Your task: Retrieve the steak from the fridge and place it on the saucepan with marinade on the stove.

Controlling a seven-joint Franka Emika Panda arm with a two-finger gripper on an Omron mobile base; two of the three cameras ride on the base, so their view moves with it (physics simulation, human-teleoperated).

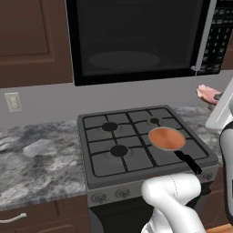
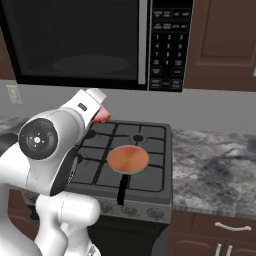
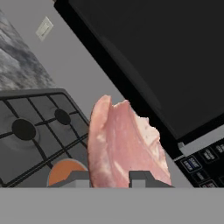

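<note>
Steak (image 3: 124, 146), one piece only, fills the lower middle of the hand view, standing up between the two dark tips of the tool (image 3: 109, 177), which pinch it at its lower edge.

Going left to right in the left base view: one wall outlet (image 1: 13, 102) at the left edge, grey marbled tabletop (image 1: 41, 161) below it, then one stove (image 1: 136, 141) at centre with three burners that can be counted and a row of front knobs. One saucepan (image 1: 167, 139) sits on the stove's right front burner, its orange-brown marinade (image 1: 166, 138) flat inside and its black handle pointing toward the lower right. One microwave (image 1: 136, 36) hangs across the top of the frame. At the right edge, above and to the right of the saucepan and well apart from it, the pink steak shows again, in the air and partly hidden by the white arm.

In the right base view the steak peeks out red at centre left, just behind the arm, above the stove's left rear corner, left of the saucepan.
</note>
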